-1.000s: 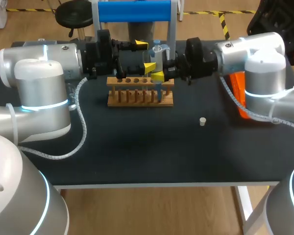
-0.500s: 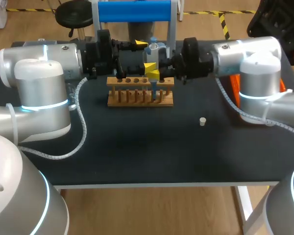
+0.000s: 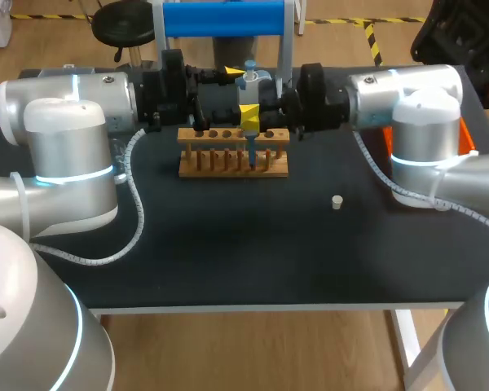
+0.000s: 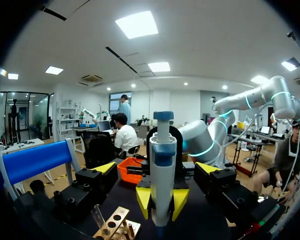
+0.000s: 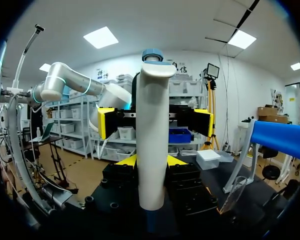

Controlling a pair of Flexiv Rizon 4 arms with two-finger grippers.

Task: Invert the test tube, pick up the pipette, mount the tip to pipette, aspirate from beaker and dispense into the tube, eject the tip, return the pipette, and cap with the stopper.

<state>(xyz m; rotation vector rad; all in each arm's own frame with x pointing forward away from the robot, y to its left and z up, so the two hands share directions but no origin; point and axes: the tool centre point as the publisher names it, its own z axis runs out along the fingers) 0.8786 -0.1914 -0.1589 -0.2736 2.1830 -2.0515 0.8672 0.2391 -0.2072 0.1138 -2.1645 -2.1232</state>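
Pipette stands upright, clamped in your right gripper, its tip down at the rack. Your left gripper gapes wide, empty.

The table has a flat black top with a pale front edge, and it spans the whole scene from left to right. Towards the far side, a little left of the middle, stands 1 wooden rack, long side facing the near edge, with 1 row of round holes along its top bar and a row of thin pegs below. Well apart from it, nearer and to the right, 1 small pale stopper sits upright on bare black surface. At the far right an orange container is only partly visible. Whether the blue-barred stand behind the rack rests on the tabletop cannot be told.
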